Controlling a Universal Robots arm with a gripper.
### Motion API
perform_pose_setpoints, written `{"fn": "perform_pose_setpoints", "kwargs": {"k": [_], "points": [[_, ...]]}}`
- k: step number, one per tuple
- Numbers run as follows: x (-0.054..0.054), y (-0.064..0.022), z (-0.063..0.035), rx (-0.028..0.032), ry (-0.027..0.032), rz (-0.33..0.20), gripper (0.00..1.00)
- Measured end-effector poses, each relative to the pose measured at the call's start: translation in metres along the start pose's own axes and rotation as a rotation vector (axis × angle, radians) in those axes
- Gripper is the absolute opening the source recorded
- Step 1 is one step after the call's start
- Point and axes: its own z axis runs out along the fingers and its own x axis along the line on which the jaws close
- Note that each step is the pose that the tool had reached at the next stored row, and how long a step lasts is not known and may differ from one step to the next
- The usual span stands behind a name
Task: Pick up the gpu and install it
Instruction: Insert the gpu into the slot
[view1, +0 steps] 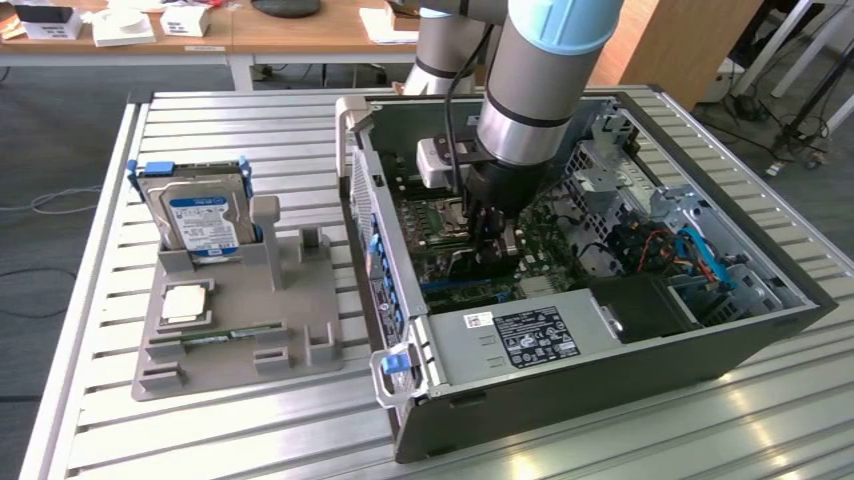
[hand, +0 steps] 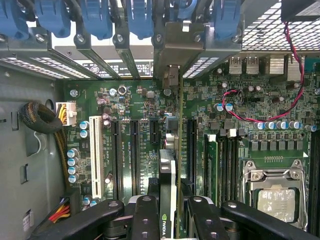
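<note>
Seeing the blue-labelled hard drive standing in the grey parts holder on the exterior view's left; to the right the arm is reaching into the open PC case. Gripper is pinching the gpu edge-on between its black fingers, above the motherboard's black expansion slots, bracket end pointing at the rear openings. Risk, my read: card is hanging between two slots, so any offset or tilt could be jamming the edge connector or snagging the bracket on the chassis. NVIDIA logo is showing on the card; power supply label is unreadable
</note>
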Motion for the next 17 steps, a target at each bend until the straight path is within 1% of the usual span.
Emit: {"fn": "perform_pose_setpoints", "kwargs": {"k": [17], "points": [[0.0,0.0,0.0,0.0,0.0,0.0,0.27]]}}
